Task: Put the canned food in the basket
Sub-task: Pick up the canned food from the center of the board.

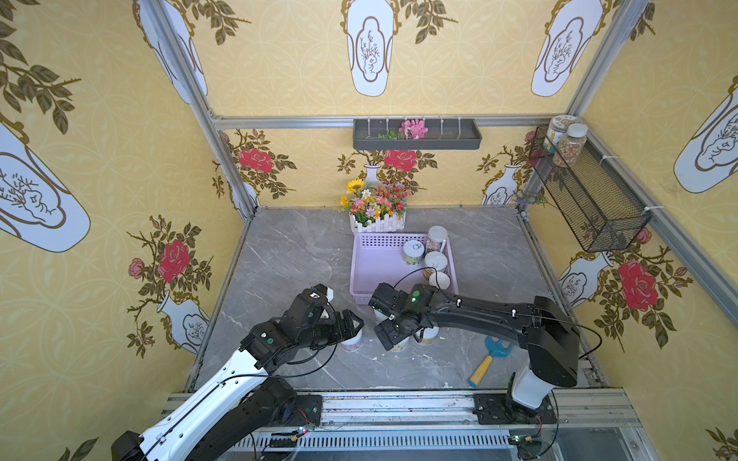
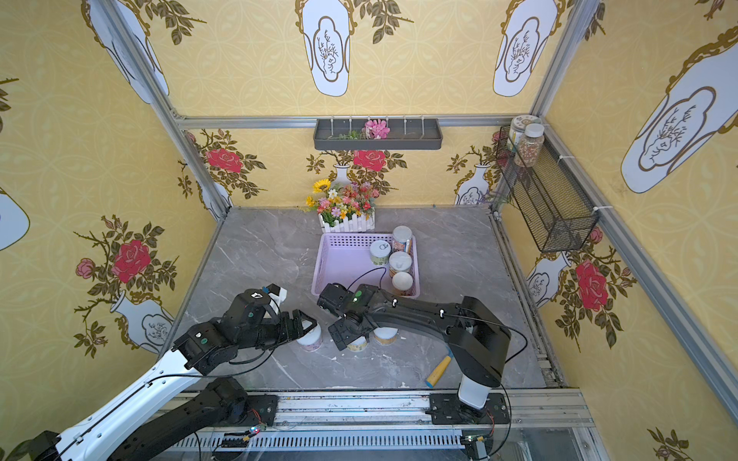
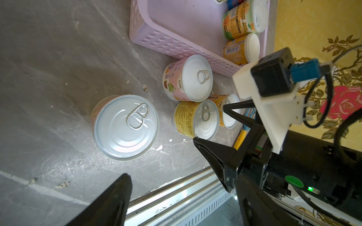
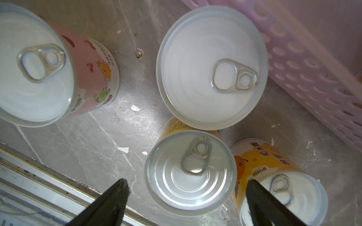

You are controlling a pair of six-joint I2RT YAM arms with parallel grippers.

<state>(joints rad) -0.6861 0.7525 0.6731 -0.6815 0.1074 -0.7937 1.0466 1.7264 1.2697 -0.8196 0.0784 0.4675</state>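
Status: four cans stood upright along one side of the lavender basket (image 1: 379, 265): a pull-tab can (image 1: 413, 252), a tall white-lidded can (image 1: 436, 237) and two shorter white-lidded cans (image 1: 435, 261). The rest of the basket floor was bare. By my count the task was about half done.

Four pull-tab cans stood upright on the surface just in front of the basket.
- The pink-labelled can (image 3: 126, 127) stood apart from the others, so both its sides were free.
- A second pink can (image 4: 211, 66) sat just beside the basket's perforated wall.
- The yellow-labelled can (image 4: 190, 172) and the orange-labelled can (image 4: 282, 191) were packed close against it. I could not tell whether they touched.

The left gripper (image 2: 305, 321) hung over the isolated pink-labelled can with its jaws apart, holding nothing. Both fingers showed in the left wrist view.

The right gripper (image 4: 186, 183) was spread wide and empty. Its fingers straddled the line to the yellow-labelled can, and one fingertip (image 4: 254, 193) overlapped the orange can in that view.

Judgement: the right arm was lined up for a top-down grasp, the left for an angled one. The right one had little room, so that finger could nudge the orange neighbour on the way down.

A yellow-handled blue scoop (image 1: 485, 361) lay near the right arm, clear of the cans.
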